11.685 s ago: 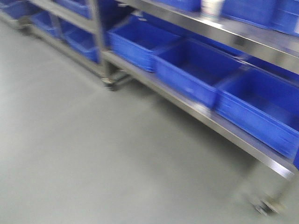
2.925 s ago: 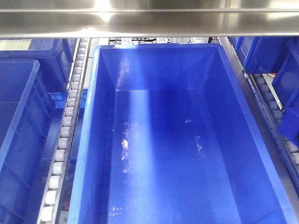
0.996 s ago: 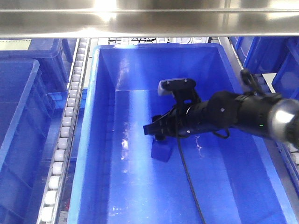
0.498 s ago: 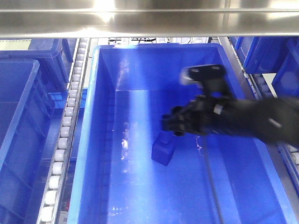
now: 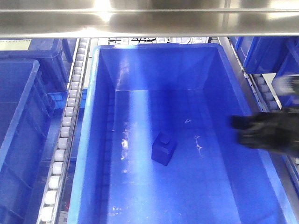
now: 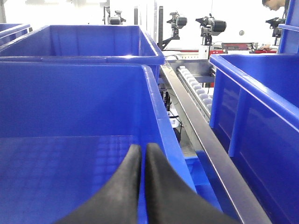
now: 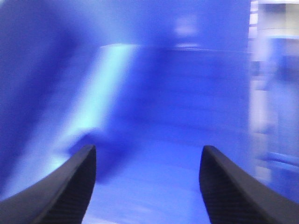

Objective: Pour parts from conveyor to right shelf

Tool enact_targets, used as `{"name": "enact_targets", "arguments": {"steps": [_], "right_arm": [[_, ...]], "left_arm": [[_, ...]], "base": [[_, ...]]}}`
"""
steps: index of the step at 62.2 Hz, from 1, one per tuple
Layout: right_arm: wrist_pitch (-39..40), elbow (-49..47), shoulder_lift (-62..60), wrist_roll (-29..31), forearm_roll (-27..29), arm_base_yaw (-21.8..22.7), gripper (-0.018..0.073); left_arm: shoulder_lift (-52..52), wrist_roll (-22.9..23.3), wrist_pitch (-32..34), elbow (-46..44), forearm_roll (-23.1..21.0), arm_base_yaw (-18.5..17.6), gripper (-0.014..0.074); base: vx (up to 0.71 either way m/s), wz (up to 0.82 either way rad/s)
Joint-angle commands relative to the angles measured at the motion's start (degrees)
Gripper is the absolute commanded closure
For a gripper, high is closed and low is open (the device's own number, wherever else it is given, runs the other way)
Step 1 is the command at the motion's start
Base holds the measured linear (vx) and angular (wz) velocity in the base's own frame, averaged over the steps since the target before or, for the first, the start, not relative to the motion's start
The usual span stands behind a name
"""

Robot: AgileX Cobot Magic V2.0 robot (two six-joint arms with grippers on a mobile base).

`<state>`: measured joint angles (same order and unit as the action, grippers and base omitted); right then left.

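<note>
**Block is in the bin, right arm clearing out**

- Block [image 5: 163,148] sits on the floor of the big blue bin [image 5: 93,140] on the shelf, roughly centre, a touch toward 9 o'clock of middle. Upright, knob on top, nothing touching it. Looks dropped and settled.
- Right gripper [image 7: 147,186]: fingers spread wide, nothing between them. In the front view it's a blurred dark shape [image 5: 261,133] at 3 o'clock, over the bin's right wall, well apart from the block. Wrist view is motion-smeared, so detail is poor.
- Left gripper [image 6: 141,186]: fingers pressed together, empty, held level above a neighbouring blue bin [image 6: 70,93]. Idle.
- Steel rail [image 5: 149,21] of the upper shelf runs across 12 o'clock, close above the bin's back wall. Roller track [image 5: 65,135] runs along the bin at 9 o'clock.

My read on doing the exit well:
- Lift the wrist over the bin's right rim before swinging out toward 3 o'clock, so no finger clips the wall.
- Mind the steel rail overhead; the gap between rim and rail looks tight, so go out low and flat rather than up.
- Keep the fingers spread till clear of the rim.
- Keep the left arm parked until the right one is out.
- Conveyor isn't in any view, so can't say whether more blocks remain.
</note>
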<state>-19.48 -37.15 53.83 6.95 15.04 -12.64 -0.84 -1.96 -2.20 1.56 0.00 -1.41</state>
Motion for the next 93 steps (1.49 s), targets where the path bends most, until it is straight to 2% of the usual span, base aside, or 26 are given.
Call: {"name": "enact_targets", "arguments": {"steps": [1, 8, 17, 30, 48, 54, 73, 79, 83, 91, 93], "right_arm": [[-0.2, -1.4, -4.9, 1.3, -1.6, 4.5, 0.0106], [-1.7, -1.4, -9.6, 0.2, -1.5, 9.2, 0.0106], [-5.2, -1.4, -15.2, 0.6, -3.3, 13.0, 0.0106], [-6.8, 5.0, -25.8, 0.5, -5.6, 12.9, 0.0106], [-7.1, 15.5, -49.0, 1.3, -7.2, 12.9, 0.0107], [-4.1, 18.2, -54.9, 1.3, -7.2, 12.9, 0.0107], [0.0, 22.5, -53.7, 5.7, -7.2, 12.9, 0.0110], [0.3, 22.5, -53.7, 5.6, -7.2, 12.9, 0.0179], [0.4, 22.5, -53.7, 5.6, -7.2, 12.9, 0.0277], [0.3, 22.5, -53.7, 5.0, -6.2, 12.9, 0.0578], [0.4, 22.5, -53.7, 4.9, -5.3, 12.9, 0.0575]], "left_arm": [[-0.6, 0.5, 4.2, 1.7, 0.0, 0.0, 0.0603], [-0.6, 0.5, 4.2, 1.7, 0.0, 0.0, 0.0603], [-0.6, 0.5, 4.2, 1.7, 0.0, 0.0, 0.0603], [-0.6, 0.5, 4.2, 1.7, 0.0, 0.0, 0.0603], [-0.6, 0.5, 4.2, 1.7, 0.0, 0.0, 0.0603], [-0.6, 0.5, 4.2, 1.7, 0.0, 0.0, 0.0603], [-0.6, 0.5, 4.2, 1.7, 0.0, 0.0, 0.0603], [-0.6, 0.5, 4.2, 1.7, 0.0, 0.0, 0.0603], [-0.6, 0.5, 4.2, 1.7, 0.0, 0.0, 0.0603], [-0.6, 0.5, 4.2, 1.7, 0.0, 0.0, 0.0603], [-0.6, 0.5, 4.2, 1.7, 0.0, 0.0, 0.0603]], "base": [[0.00, 0.00], [0.00, 0.00], [0.00, 0.00], [0.00, 0.00], [0.00, 0.00], [0.00, 0.00], [0.00, 0.00], [0.00, 0.00], [0.00, 0.00], [0.00, 0.00], [0.00, 0.00]]}}
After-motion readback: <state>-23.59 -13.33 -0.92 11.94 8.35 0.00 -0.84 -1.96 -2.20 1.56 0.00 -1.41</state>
